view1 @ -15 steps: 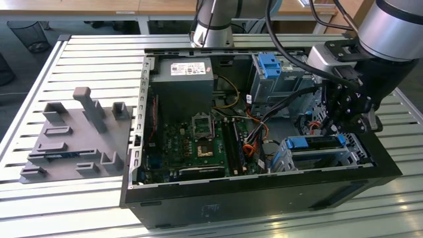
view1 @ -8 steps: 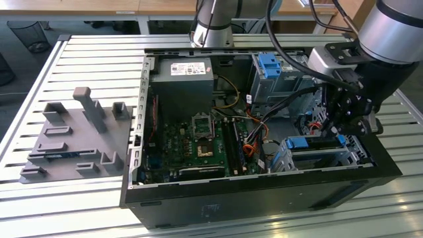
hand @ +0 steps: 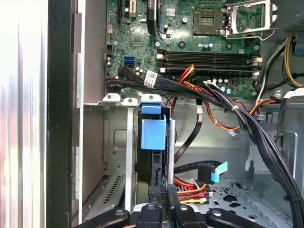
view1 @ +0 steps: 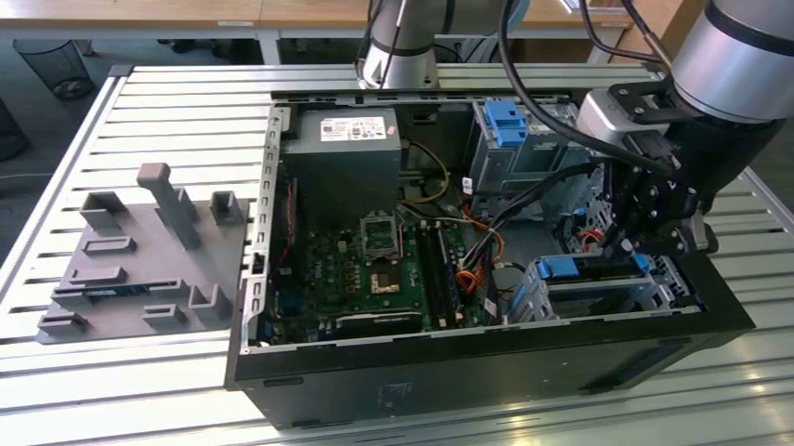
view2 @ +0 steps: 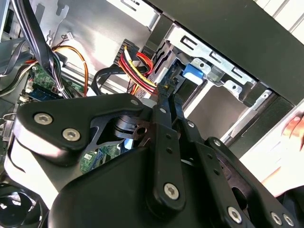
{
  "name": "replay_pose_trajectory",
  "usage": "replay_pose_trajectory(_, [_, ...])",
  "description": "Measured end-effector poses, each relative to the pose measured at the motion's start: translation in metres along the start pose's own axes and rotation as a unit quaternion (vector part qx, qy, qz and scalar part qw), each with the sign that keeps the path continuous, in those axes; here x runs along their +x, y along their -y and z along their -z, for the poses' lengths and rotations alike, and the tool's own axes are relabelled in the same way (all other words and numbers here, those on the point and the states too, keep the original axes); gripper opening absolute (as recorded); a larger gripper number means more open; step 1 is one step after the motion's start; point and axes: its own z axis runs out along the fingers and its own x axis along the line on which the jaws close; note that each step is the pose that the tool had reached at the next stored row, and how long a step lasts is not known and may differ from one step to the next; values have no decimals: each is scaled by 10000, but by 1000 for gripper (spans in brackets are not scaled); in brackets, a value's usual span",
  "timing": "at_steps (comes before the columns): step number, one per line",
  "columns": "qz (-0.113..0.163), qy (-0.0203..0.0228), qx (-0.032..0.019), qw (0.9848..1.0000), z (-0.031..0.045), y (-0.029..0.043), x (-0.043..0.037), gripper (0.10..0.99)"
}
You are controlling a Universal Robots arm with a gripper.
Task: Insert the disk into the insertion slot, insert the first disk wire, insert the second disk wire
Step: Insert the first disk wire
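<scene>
End effector (view2: 166, 92) linkage is sitting closest to the lens in the second wrist view, reaching in toward the blue carrier of the disk (view2: 194, 71). Red and yellow wires (view2: 137, 61) are running down to its tip.

In the first wrist view the end effector (hand: 162, 197) is showing its fingers drawn almost together, pinching what looks like a black connector (hand: 158, 189) right at the disk's near edge. The red and yellow wires (hand: 190, 192) are feeding into that same spot. Can't tell whether the connector is seated.

Just past it, the disk (hand: 153, 133) is standing on edge inside the insertion slot (hand: 129, 156), with silver rails just beside the blue carrier. A black cable with a blue-tabbed plug (hand: 214, 173) is lying loose near the slot, apart from the disk. Farther back, a black cable bundle is crossing in front of the motherboard (hand: 209, 52).

In the exterior view the case's black front panel (view1: 471, 372) is sitting nearest, on the slatted tabletop (view1: 125, 390). Behind it, at the exterior view's lower right, the disk (view1: 596, 269) is lying in the insertion slot (view1: 536, 295), with the end effector (view1: 635, 249) hanging right over the blue carrier. A grey fixture tray (view1: 137, 251) is sitting on the exterior view's left, well apart from the case. Farther back are the power supply (view1: 341, 163) and the taller grey cage (view1: 503, 153) with its blue tab.
</scene>
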Motion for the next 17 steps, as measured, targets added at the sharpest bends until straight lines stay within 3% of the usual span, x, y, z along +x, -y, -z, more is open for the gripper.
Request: replay_pose_trajectory(17, [0, 0, 1, 10000, -21, 8, 21, 169])
